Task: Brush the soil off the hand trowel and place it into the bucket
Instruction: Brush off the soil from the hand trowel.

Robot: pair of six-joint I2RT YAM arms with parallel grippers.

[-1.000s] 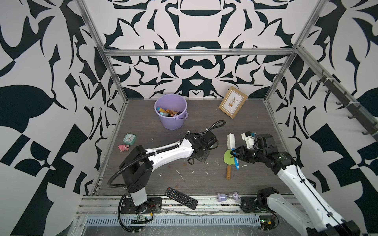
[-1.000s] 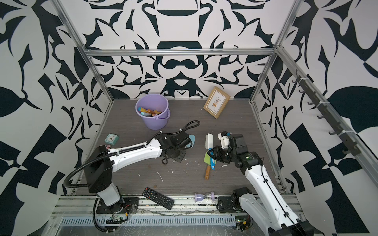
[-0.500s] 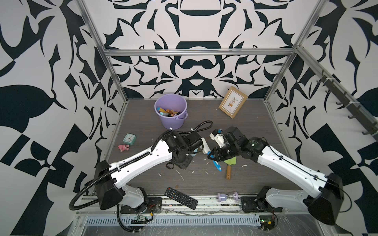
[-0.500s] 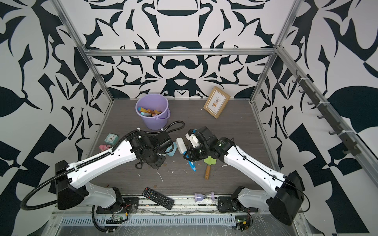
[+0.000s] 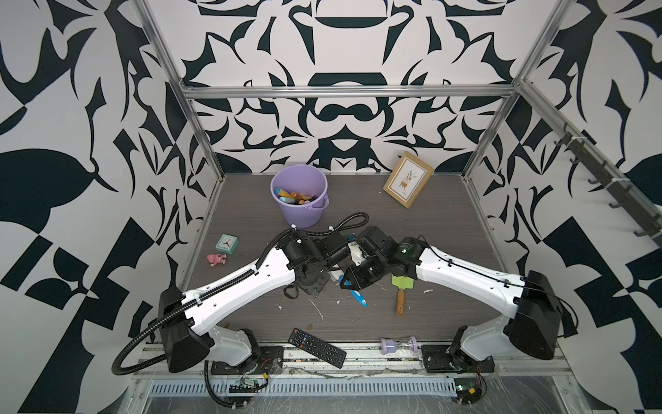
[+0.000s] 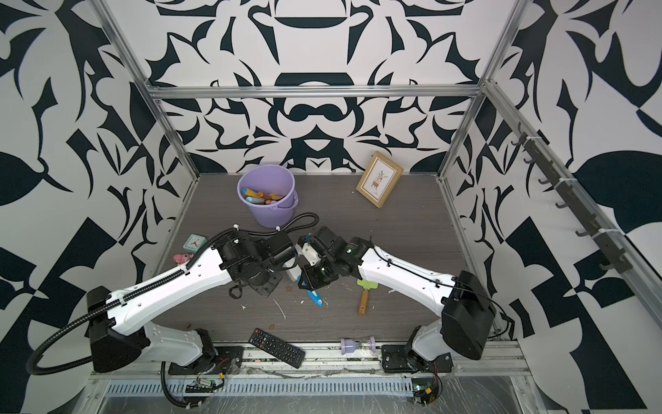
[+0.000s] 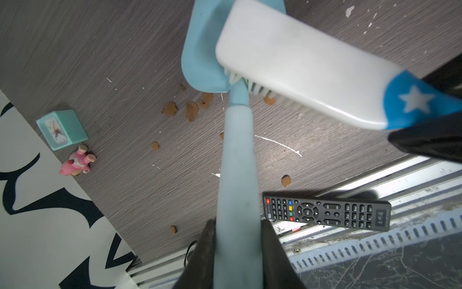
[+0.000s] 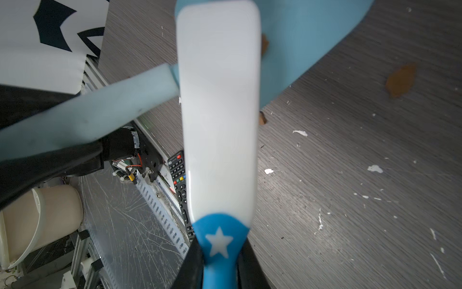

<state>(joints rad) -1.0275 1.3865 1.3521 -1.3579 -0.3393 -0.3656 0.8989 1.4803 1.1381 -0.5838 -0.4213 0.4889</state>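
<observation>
My left fingers (image 7: 205,255): clamped on trowel (image 7: 237,162); right fingers (image 8: 191,266): clamped on brush (image 8: 220,112). Hazard: hard stroke levers trowel loose between left fingers.

trowel (image 7: 236,162) cut off, blade half behind brush (image 7: 287,62)

The brush (image 7: 295,65) has a smooth, glossy white plastic back and a blue plastic grip, while the hand trowel (image 7: 236,175) is pale blue plastic with a dull, slightly scuffed matt handle. The tabletop (image 7: 125,62) is matt grey with a fine wood-grain texture, and the soil (image 7: 191,110) looks dry, brown and crumbly. The bucket (image 5: 302,217) looks like smooth lilac plastic, the remote (image 7: 327,212) matt black plastic, and the picture frame (image 5: 407,178) pale wood.
</observation>
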